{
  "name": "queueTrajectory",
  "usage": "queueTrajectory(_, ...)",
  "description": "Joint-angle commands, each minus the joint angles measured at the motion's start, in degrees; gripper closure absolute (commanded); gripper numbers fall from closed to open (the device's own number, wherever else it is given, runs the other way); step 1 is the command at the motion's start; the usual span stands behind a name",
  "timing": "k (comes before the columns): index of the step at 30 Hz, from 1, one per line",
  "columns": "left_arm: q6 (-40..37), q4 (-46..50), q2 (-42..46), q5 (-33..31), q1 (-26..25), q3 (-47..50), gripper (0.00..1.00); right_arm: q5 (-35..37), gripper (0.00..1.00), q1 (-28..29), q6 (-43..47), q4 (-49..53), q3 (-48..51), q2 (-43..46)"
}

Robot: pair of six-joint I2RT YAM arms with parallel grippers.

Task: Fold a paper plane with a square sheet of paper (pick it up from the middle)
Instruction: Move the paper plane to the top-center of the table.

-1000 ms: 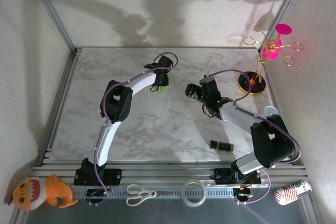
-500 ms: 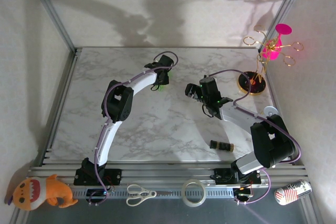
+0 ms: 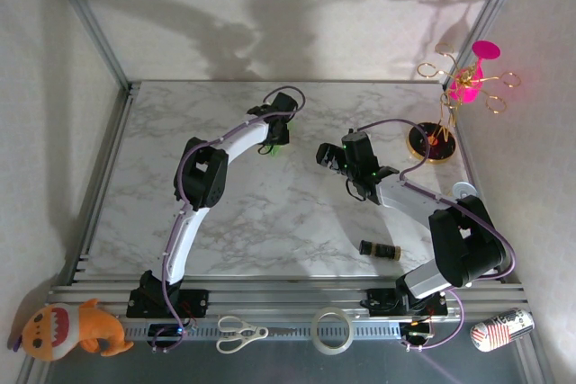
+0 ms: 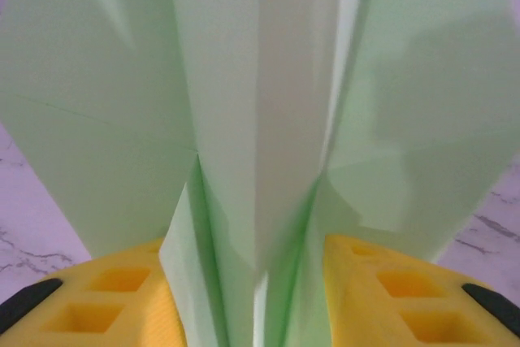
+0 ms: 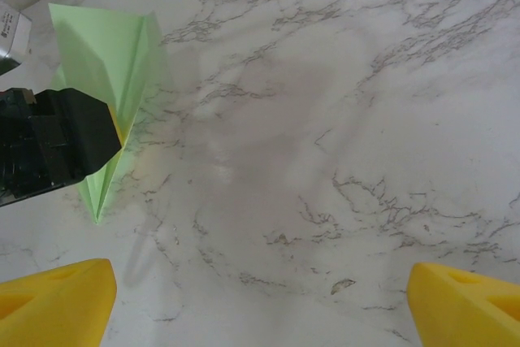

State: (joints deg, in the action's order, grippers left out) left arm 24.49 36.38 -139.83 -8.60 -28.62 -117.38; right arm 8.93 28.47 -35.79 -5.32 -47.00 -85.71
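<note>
The paper plane (image 4: 268, 103) is a light green pointed dart with crease lines, its folded keel between the yellow fingers (image 4: 122, 290) of my left gripper (image 4: 256, 282), which is part open. In the right wrist view the paper plane (image 5: 114, 62) rests on the marble, under the black body of the left gripper (image 5: 49, 148). My right gripper (image 5: 260, 306) stands open over bare marble to the right of the plane, with nothing between its fingers. In the top view the left gripper (image 3: 273, 141) shows a sliver of green paper plane (image 3: 270, 152), and the right gripper (image 3: 331, 157) sits a little to its right.
A pink and gold wire stand (image 3: 465, 85) on a dark round base (image 3: 432, 142) is at the back right. A small dark cylinder (image 3: 380, 249) lies near the right arm. Scissors (image 3: 240, 333), a tape roll (image 3: 332, 330), a plush toy (image 3: 74, 330) and a can (image 3: 502, 328) lie along the front rail.
The left gripper has shifted slightly toward the back with the plane, so less green shows in the top view. The right arm has barely moved.
</note>
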Motion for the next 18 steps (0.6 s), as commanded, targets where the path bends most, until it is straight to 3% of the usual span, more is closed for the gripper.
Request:
queueTrajectory(1, 1.48, 1.74, 6.54, -0.60, 0.49, -1.04, 0.55, 0.68, 0.07, -0.34, -0.82, -0.09, -1.94, 0.36)
queueTrajectory(13, 3.02, -5.44, 20.98, -2.40, 0.57, 8.05, 0.49, 4.17, 0.03, -0.30, 0.84, 0.14, -2.48, 3.35)
queueTrajectory(18, 2.83, -11.81, 30.55, -5.81, 1.10, 17.05, 0.44, 5.51, 0.01, -0.43, 3.13, -0.56, -2.64, 4.61)
